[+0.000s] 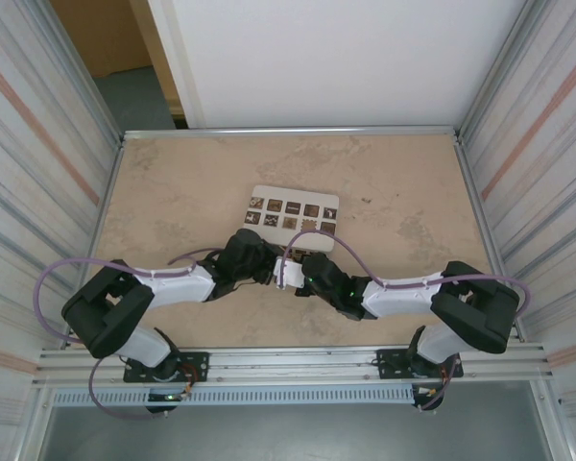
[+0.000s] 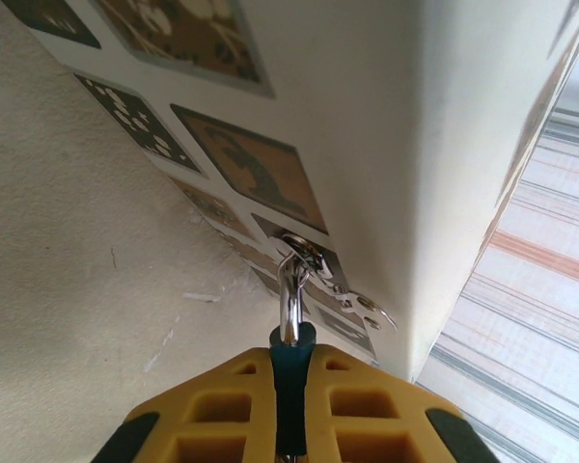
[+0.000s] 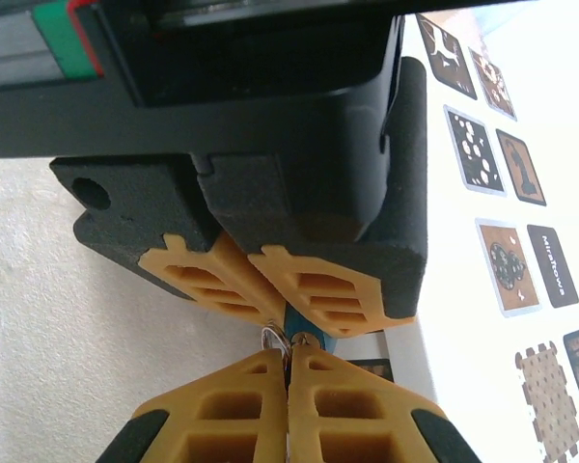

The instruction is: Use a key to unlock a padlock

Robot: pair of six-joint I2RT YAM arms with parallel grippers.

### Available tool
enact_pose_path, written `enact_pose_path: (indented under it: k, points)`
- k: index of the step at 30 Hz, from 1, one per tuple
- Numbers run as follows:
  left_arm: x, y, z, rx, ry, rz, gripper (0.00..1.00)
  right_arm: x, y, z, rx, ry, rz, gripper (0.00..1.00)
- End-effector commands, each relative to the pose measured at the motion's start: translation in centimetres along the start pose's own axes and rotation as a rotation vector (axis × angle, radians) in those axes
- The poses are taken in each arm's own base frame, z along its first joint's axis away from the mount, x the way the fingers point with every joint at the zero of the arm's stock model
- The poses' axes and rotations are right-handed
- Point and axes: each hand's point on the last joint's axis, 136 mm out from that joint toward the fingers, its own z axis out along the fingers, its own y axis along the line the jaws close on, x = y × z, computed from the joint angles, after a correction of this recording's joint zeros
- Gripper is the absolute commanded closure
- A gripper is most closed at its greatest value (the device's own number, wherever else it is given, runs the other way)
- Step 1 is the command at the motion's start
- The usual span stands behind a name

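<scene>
Between left jaws, seemingly teal-blue padlock [image 2: 291, 371].

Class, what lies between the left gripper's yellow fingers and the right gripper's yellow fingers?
In the right wrist view, the tiny blue-bodied padlock, clamped by the left gripper, and a small silvery metal piece pinched by the right gripper.

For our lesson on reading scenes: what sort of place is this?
Probably a robot test cell: a stone-patterned table boxed in by ribbed side walls, with two arms bolted to an aluminium rail.
</scene>
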Motion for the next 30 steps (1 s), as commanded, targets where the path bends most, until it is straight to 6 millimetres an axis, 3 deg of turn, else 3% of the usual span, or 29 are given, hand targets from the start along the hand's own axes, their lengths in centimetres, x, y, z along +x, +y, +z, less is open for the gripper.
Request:
enact_pose_path:
  k: [1, 15, 30]
  points:
    - [1.3, -2.1, -0.2, 0.068, 0.060, 0.000, 1.00, 0.1, -1.2, 0.6, 0.054, 0.018, 0.055, 0.97]
    - [1.3, -1.7, -0.1, 0.061, 0.062, -0.006, 1.00, -0.3, -2.1, 0.3, 0.068, -0.018, 0.263, 1.00]
    - [1.3, -1.3, 0.0, 0.067, 0.067, -0.030, 1.00, -0.5, -3.4, -0.1, 0.079, -0.104, 0.622, 1.00]
